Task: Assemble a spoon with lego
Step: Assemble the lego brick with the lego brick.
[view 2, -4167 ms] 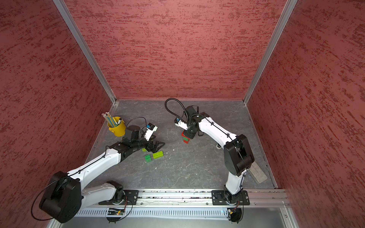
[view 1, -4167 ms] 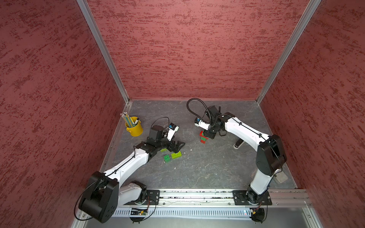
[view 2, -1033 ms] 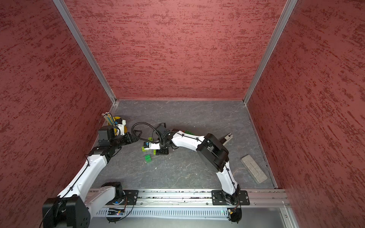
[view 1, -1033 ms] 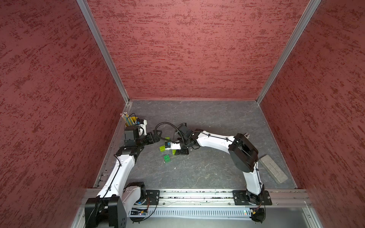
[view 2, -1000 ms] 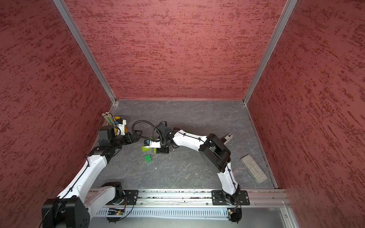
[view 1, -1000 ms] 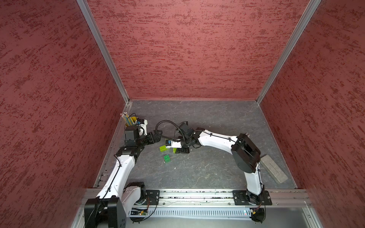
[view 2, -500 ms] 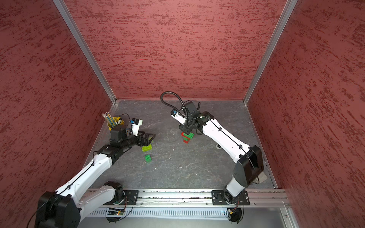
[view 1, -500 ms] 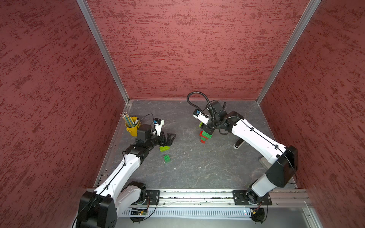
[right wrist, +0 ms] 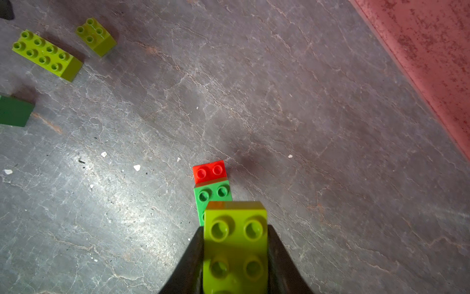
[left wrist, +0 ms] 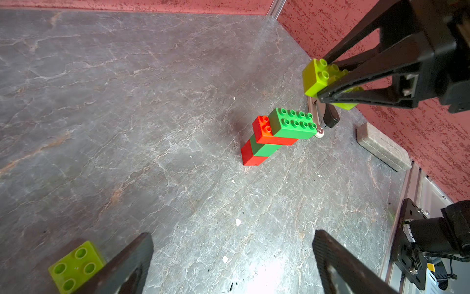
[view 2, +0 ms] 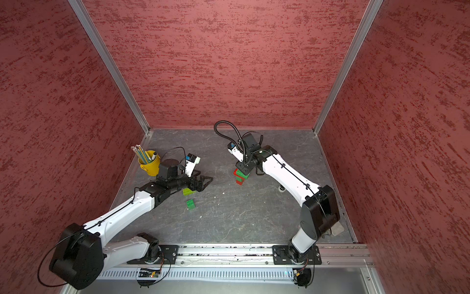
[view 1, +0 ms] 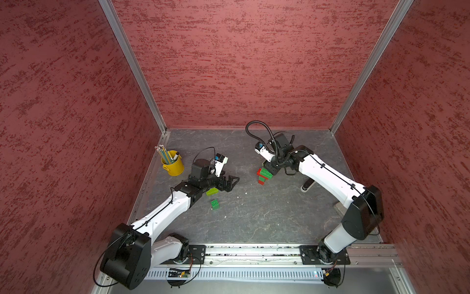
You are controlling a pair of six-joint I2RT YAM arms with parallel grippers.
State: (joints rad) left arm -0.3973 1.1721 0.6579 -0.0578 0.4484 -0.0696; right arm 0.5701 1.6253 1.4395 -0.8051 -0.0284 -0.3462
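Top views: the spoon (view 1: 263, 175) stands on end on the worktop (view 1: 267, 219), right of centre toward the back wall, directly under the right hand (view 1: 269, 170). The left hand (view 1: 230, 181) is wide open and empty. It is well apart from the spoon, near the lime oblong brick (view 1: 211, 191) and dark green brick (view 1: 215, 204). Risk: nothing braces the spoon, so any push from above goes unsupported.

Left wrist: the spoon (left wrist: 277, 135) is a stepped stack with a narrow red base, then green, then red and green oblongs overhanging one side. It's top-heavy on a small footprint. The right hand is clamped on the held lime brick (left wrist: 316, 79), above the top studs and not touching them. An off-centre press on the overhang would likely tip the stack or pop a joint. The lime square brick (left wrist: 76, 267) sits just beside one of the left fingers (left wrist: 127, 262), so a careless sweep could knock it away.

Right wrist: the held lime brick (right wrist: 235, 244) sits square between the black fingers and hides most of the spoon (right wrist: 212, 193). Only one green stud pair and the red end show, so stud alignment is hard to judge from here. A misregistered press would jam or skew.

The bricks are hard glossy moulded plastic with round studs and crisp edges. Their smooth sides could slip or rotate in the grip under load. The worktop is matte grey, veined and stone-look, with white crumbs scattered on it.
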